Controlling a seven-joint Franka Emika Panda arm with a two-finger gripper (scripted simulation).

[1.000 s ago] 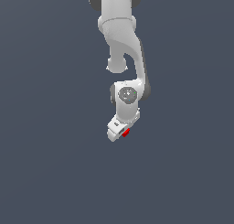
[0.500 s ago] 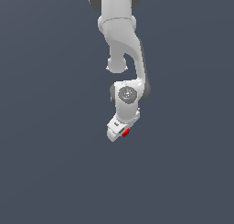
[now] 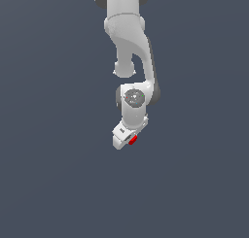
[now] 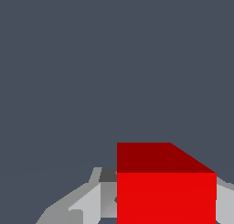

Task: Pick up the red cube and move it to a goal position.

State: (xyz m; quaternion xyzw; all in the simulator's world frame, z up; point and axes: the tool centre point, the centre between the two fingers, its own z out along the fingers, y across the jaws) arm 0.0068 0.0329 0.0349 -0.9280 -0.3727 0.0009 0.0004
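In the exterior view the white arm hangs down from the top, and its gripper (image 3: 127,141) is at the middle of the frame. A small sliver of the red cube (image 3: 132,140) shows at the gripper's tip, mostly hidden by the white hand. In the wrist view the red cube (image 4: 166,191) fills the space between the grey fingers (image 4: 84,202), which stand on both sides of it. The gripper is shut on the cube. The plain dark grey surface lies behind it.
Only the flat dark grey ground (image 3: 53,174) shows around the arm in both views. No other objects or edges are visible.
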